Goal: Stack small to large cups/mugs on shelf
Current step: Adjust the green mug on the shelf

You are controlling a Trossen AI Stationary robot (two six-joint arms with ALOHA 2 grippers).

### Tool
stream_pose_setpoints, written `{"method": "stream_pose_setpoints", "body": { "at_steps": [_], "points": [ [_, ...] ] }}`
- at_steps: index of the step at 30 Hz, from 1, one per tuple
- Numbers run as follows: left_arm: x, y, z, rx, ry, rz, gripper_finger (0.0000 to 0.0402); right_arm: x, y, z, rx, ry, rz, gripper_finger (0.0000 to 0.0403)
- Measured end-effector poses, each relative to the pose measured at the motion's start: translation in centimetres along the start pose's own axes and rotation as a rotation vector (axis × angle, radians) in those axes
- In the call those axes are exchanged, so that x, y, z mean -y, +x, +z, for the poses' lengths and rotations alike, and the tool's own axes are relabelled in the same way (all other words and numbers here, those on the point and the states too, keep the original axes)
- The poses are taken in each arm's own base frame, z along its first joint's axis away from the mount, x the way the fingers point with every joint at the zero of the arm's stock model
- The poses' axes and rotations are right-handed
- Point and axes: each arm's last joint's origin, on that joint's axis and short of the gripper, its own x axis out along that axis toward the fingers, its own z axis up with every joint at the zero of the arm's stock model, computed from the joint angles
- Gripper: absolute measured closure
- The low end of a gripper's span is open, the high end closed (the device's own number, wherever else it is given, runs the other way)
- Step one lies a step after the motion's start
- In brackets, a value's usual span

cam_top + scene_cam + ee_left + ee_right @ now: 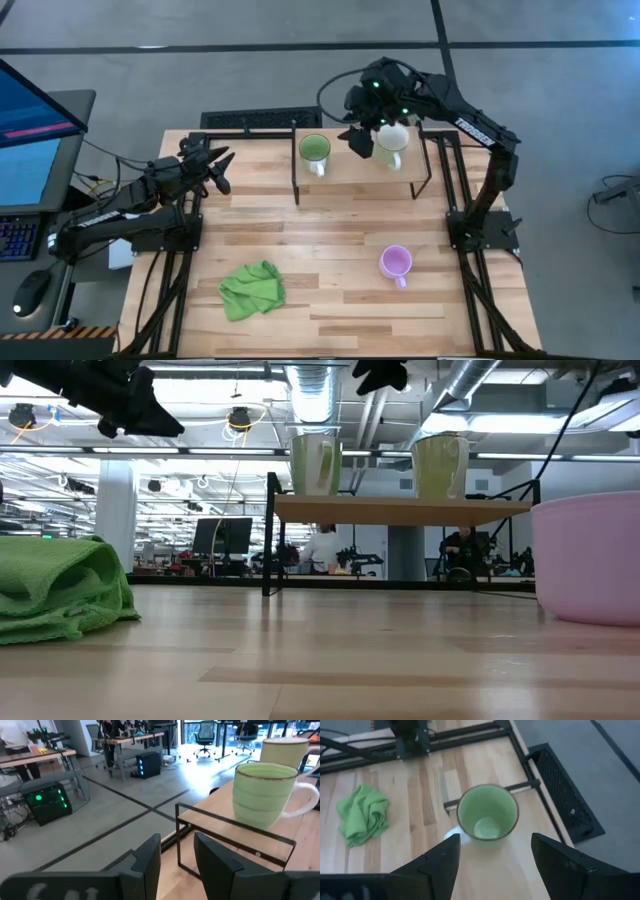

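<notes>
Shelf (350, 172) stands at the far edge of the table (330, 300), about the middle. Two mugs upright on it: green mug (315, 152) at the shelf's left end, white handle pointing toward the near side; cream mug (391, 143) at the right end, well apart from the green one. In the low view both mugs (315, 464) (441, 466) sit upright on the shelf board (400, 510). Lilac mug (396, 263) is off the shelf, upright on the table toward the near right, handle facing the near edge; close in the low view (588, 560). Green cloth (252, 289) crumpled on the table near the near-left corner. Right hand (361, 137) hangs above the shelf between the two mugs, fingers wide apart, nothing between them; its wrist view looks down on the green mug (487, 814) with fingers (442, 862) spread on both sides, not touching it. Left hand (215, 168) sits over the far-left part of the table, beside the shelf's left end, pointing at it; fingers (150, 860) partly apart, gripping nothing, green mug (260, 795) ahead of it. People show in the room behind.
</notes>
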Motion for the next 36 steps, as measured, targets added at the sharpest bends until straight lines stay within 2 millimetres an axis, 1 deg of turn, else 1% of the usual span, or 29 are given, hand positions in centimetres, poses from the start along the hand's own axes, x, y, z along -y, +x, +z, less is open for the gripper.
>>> {"method": "stream_pose_setpoints", "body": {
  "at_steps": [7, 11, 13, 16, 19, 23, 27, 31, 34, 36],
  "points": [
    [0.0, 0.0, -0.3, -0.025, 0.003, 0.000, 0.0291, -0.8, -0.1, 0.6, 0.034, -0.023, 0.015, 0.0135],
    [0.0, 0.0, -0.3, -0.025, 0.002, 0.000, 0.0291, -0.7, -0.1, 0.8, 0.050, -0.044, 0.005, 0.0135],
    [0.0, 0.0, -0.3, -0.025, -0.007, 0.001, 0.0291, -0.6, -0.1, 0.8, 0.041, -0.038, -0.051, 0.0135],
    [0.0, 0.0, -0.4, -0.023, -0.009, 0.010, 0.0291, -0.5, 0.0, 0.7, 0.020, -0.021, -0.188, 0.0135],
    [-0.1, 0.0, -1.4, -0.019, -0.015, 0.025, 0.0291, -0.7, 0.0, 0.8, 0.011, -0.019, -0.258, 0.0135],
    [-0.3, -0.2, -3.0, 0.031, -0.040, 0.052, 0.0291, -1.4, 0.1, 0.9, 0.016, -0.006, -0.239, 0.0135],
    [-0.7, -1.0, -3.7, 0.086, -0.067, 0.052, 0.0291, -1.8, 0.2, 0.9, 0.018, 0.005, -0.226, 0.0135],
    [-1.0, -1.7, -4.3, 0.124, -0.086, 0.050, 0.0291, -2.1, 1.4, 0.9, -0.011, 0.022, -0.215, 0.0135],
    [-1.2, -2.2, -4.6, 0.113, -0.107, 0.049, 0.0291, -2.1, 2.6, 1.0, -0.021, 0.043, -0.210, 0.0135],
    [-1.3, -2.4, -4.9, 0.098, -0.107, 0.049, 0.0291, -1.8, 3.7, 0.6, -0.078, 0.046, -0.211, 0.0135]
  ]
}}
